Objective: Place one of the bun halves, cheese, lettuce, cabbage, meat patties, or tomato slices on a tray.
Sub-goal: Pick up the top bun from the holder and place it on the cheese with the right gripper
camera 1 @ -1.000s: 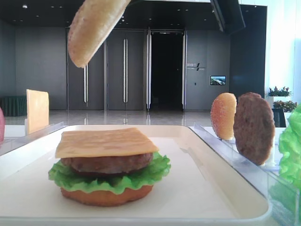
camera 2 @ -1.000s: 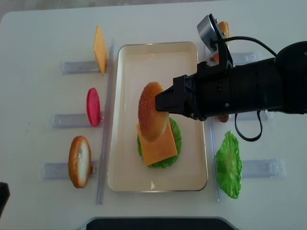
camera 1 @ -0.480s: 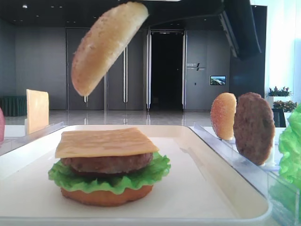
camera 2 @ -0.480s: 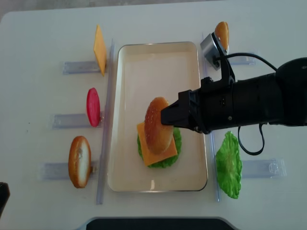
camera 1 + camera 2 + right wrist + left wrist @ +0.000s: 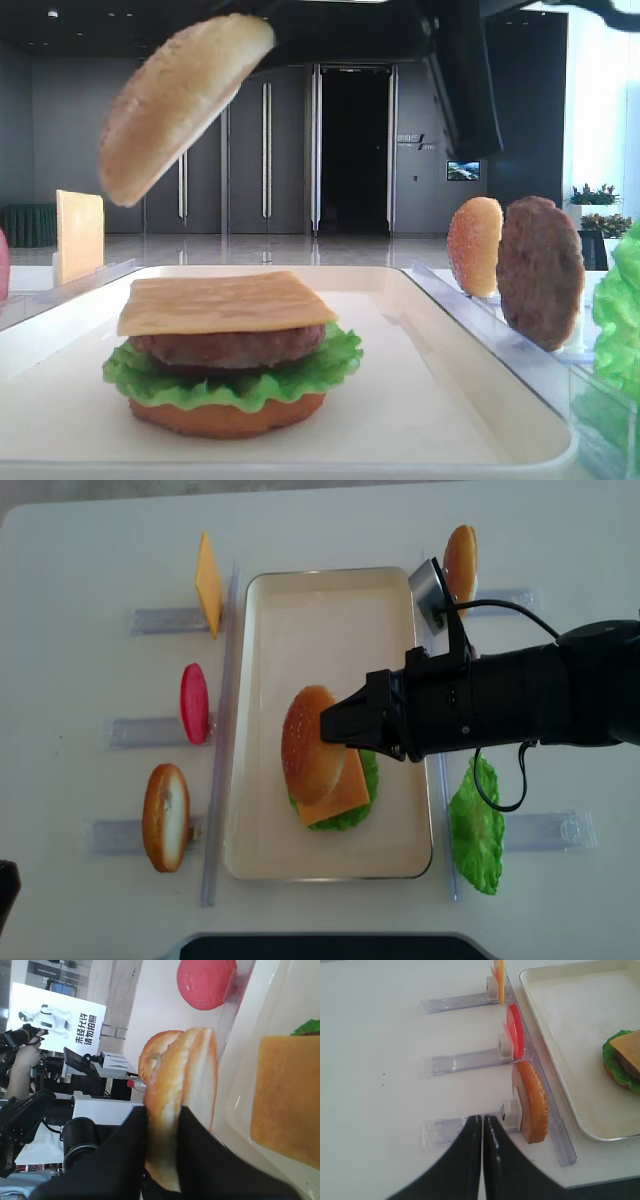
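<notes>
My right gripper is shut on a golden-brown sesame bun half, gripping its edge between the black fingers. The bun half hangs tilted in the air above the left part of a stack on the white tray. From the top down, the stack is a cheese slice, a meat patty, lettuce and a flat bottom bun. My left gripper is shut and empty. It hovers over the table left of the tray, beside a rack.
Clear racks flank the tray. On the left stand a cheese slice, a red tomato slice and a bun. On the right are a bun top, a patty and a lettuce leaf.
My right gripper has carried the bun half down the tray and then left, so it now hangs over the stack's left side. The left gripper has stayed shut.
</notes>
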You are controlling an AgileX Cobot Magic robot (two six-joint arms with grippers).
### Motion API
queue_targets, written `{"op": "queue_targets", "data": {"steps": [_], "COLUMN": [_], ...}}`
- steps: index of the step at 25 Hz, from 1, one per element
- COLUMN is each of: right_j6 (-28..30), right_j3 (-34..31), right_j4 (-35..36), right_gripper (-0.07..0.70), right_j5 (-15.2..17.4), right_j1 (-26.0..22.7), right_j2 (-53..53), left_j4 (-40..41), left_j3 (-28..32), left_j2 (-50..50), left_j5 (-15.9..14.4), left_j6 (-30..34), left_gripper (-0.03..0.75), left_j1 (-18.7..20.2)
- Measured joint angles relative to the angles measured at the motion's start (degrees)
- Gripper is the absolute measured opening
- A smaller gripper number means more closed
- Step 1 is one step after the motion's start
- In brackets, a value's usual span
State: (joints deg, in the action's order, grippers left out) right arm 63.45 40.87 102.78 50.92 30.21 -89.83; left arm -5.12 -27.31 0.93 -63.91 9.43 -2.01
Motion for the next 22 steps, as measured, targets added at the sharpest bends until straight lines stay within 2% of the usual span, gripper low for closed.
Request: {"op": "queue_targets", "data": {"steps": [5,22], "right_j6": [0.90,2.38], "right_j3": [0.00,0.00], "right_j4": [0.19,0.34], "right_gripper": [0.129,0.129], "right_j5": [0.81,0.25], "right_j1": [0.00,-1.62], "right_j2": [-2.56,-5.42], "left_j4": [0.00,0.00], "left_j3": [0.00,0.00], "left_j2": [0.00,0.00], "left_j5": [0.00,0.00], "left_j6": [0.00,0.00], "left_gripper": [-0.001,-0.001], "left_j1": [0.00,0.00]}}
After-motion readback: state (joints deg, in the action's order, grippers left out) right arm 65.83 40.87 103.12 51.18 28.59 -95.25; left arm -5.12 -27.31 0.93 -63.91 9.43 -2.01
